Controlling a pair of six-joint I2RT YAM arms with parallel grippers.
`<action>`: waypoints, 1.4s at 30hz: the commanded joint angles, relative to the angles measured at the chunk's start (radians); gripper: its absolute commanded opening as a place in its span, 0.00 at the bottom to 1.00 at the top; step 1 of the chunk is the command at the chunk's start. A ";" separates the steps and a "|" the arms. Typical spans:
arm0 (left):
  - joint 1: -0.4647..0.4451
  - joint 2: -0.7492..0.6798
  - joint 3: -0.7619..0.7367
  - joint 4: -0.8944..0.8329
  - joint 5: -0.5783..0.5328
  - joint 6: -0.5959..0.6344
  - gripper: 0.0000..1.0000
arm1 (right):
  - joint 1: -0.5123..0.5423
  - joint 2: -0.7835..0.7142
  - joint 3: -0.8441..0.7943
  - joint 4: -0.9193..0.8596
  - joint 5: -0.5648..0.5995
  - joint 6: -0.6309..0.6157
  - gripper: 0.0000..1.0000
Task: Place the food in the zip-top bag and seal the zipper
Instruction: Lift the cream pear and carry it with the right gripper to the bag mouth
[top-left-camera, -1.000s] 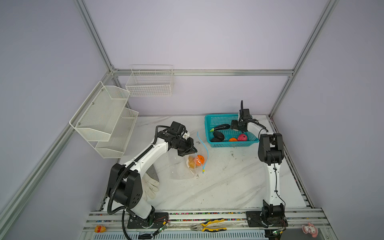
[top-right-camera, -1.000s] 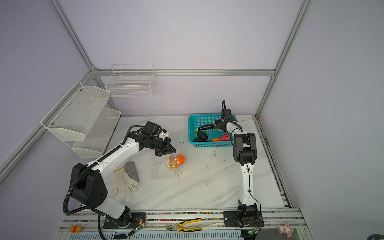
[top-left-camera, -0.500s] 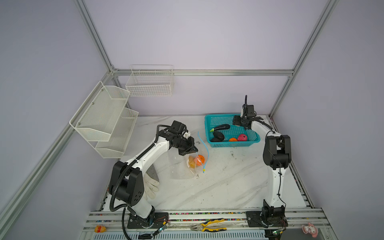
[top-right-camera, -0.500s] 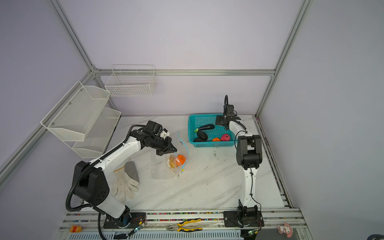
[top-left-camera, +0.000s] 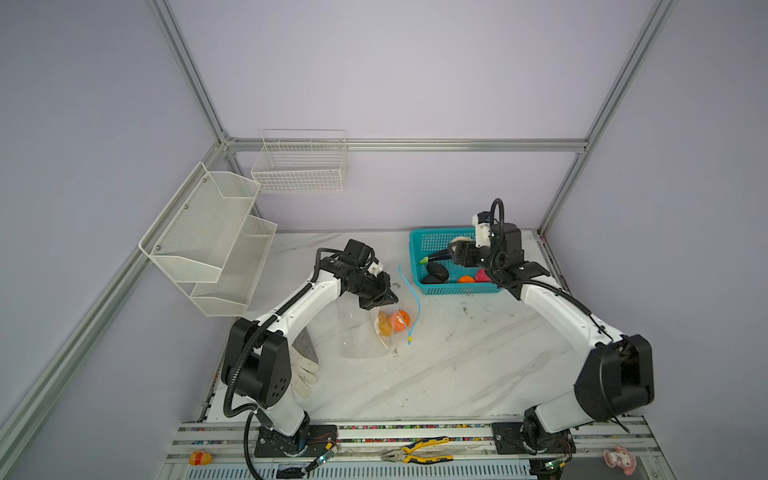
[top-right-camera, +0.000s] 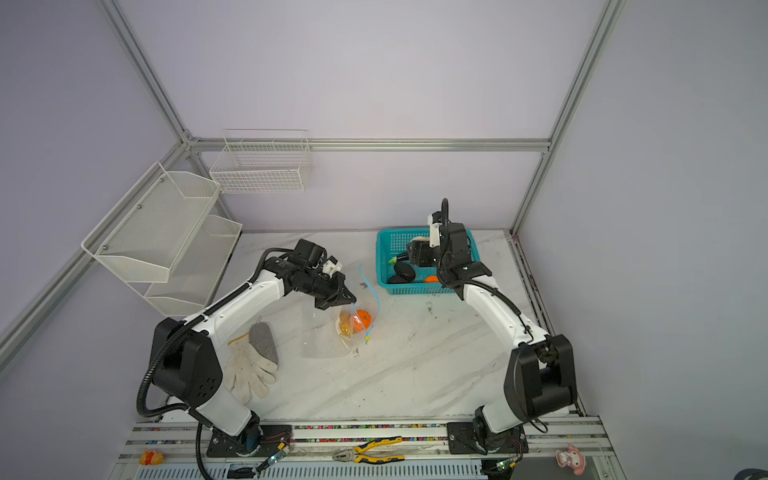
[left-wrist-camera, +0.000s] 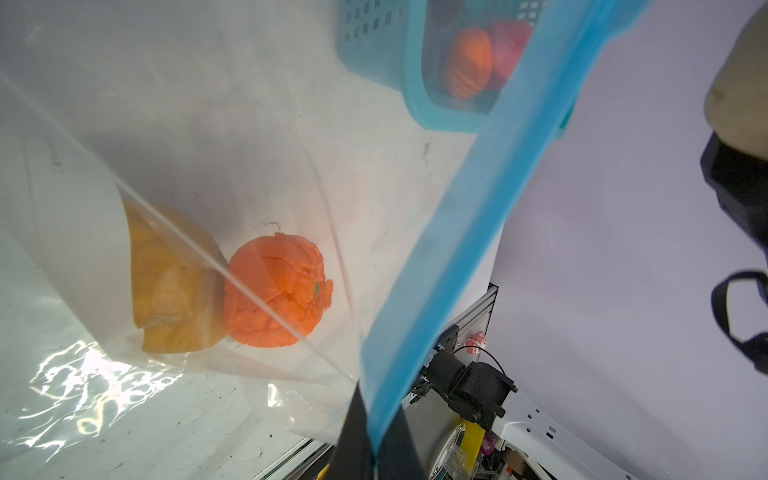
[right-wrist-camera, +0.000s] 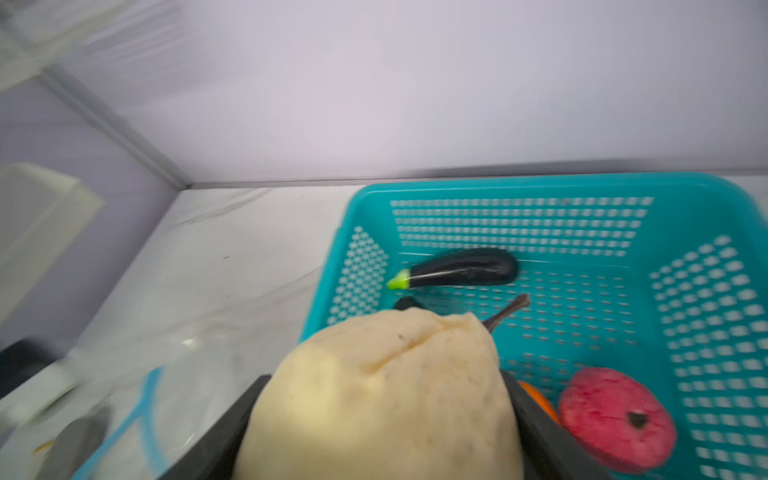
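The clear zip-top bag (top-left-camera: 361, 338) lies mid-table with an orange food (top-left-camera: 400, 321) and a yellow-orange food (top-left-camera: 384, 327) inside. My left gripper (top-left-camera: 388, 301) is shut on the bag's light-blue zipper (left-wrist-camera: 478, 208), holding the mouth edge up; the slider tab (top-left-camera: 410, 340) hangs at the strip's end. My right gripper (right-wrist-camera: 386, 415) is shut on a cream food (right-wrist-camera: 386, 395) above the teal basket (right-wrist-camera: 540, 187). In the basket lie an eggplant (right-wrist-camera: 457, 268), a pink food (right-wrist-camera: 615, 419), an orange food (top-left-camera: 466, 279) and a dark food (top-left-camera: 436, 272).
A white work glove (top-right-camera: 249, 370) lies by the left arm's base. Pliers (top-left-camera: 415, 451), a small yellow-red figure (top-left-camera: 200, 457) and a pink doll (top-left-camera: 619, 459) rest on the front rail. White wire shelves (top-left-camera: 208, 237) hang on the left and back walls.
The right arm's elbow has swung out and down to the right while its gripper stays over the basket's back. The left gripper and the bag have not moved.
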 joint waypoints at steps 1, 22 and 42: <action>0.003 -0.019 0.105 -0.011 0.023 -0.006 0.00 | 0.074 -0.101 -0.124 0.168 -0.127 0.029 0.58; 0.002 -0.110 0.089 -0.014 0.005 -0.040 0.00 | 0.316 -0.069 -0.360 0.379 -0.218 0.096 0.57; 0.000 -0.147 0.061 0.006 0.045 -0.059 0.00 | 0.316 0.010 -0.289 0.223 -0.092 0.008 0.60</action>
